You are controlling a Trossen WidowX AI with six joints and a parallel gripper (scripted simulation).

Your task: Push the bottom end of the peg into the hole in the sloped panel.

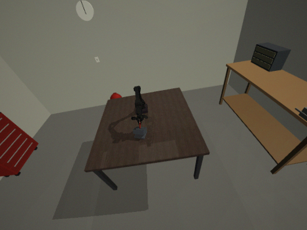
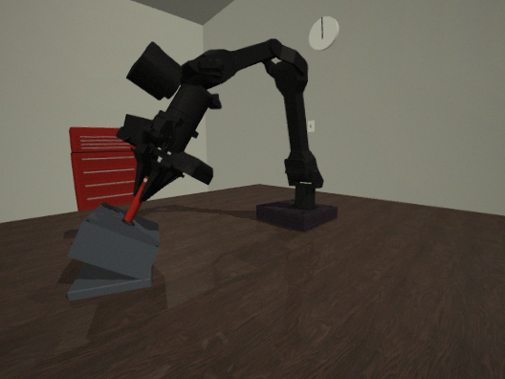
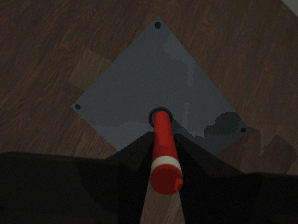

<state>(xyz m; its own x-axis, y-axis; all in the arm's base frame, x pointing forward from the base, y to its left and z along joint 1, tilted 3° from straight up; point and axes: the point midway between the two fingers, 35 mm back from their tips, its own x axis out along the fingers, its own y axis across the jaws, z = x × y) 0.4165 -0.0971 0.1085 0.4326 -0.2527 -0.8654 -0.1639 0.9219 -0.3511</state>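
Note:
A round red peg (image 1: 140, 125) (image 2: 136, 206) (image 3: 164, 140) with a white band near its top is tilted, its bottom end at the hole of the grey sloped panel (image 1: 139, 133) (image 2: 114, 249) (image 3: 125, 85). In the exterior view the bottom end meets the hole's rim and seems to be inside it; how deep is hidden. The dark ring of the hole (image 3: 152, 118) shows around the peg's far end in the wrist view. My gripper (image 2: 144, 189) (image 3: 163, 139) is shut on the peg's upper part, above the panel face.
The panel block stands on the brown table (image 1: 166, 125) (image 2: 335, 297). The arm's dark base (image 2: 296, 217) is behind it. A red tool chest (image 2: 105, 172) and a wooden workbench (image 1: 270, 84) stand away from the table.

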